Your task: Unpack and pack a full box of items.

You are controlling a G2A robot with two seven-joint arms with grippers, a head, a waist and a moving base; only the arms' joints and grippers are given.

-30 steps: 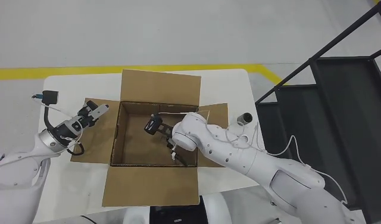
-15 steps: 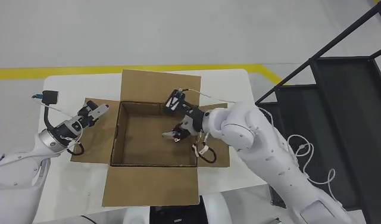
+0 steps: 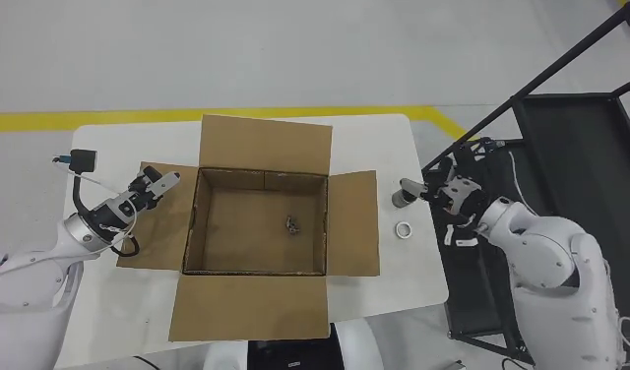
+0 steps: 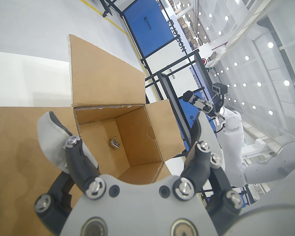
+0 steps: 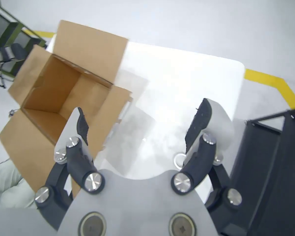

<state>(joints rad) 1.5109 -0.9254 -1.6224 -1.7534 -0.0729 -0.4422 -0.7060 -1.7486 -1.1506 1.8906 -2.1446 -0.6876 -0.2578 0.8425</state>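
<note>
An open cardboard box stands mid-table with its four flaps spread. On its floor lies a small metal part, also seen in the left wrist view. My left gripper hangs open and empty over the box's left flap. My right gripper is open and empty over the table's right edge. It is close to a small grey cylinder. A white ring lies on the table beside the right flap, and in the right wrist view it sits near one finger's base.
A black metal rack stands just past the table's right edge. A small black device on a stalk sits at the table's left edge. The white table is bare behind the box.
My right arm pulled out of the box and swung right to the table's edge. A white ring now lies on the table there. The left arm stayed put.
</note>
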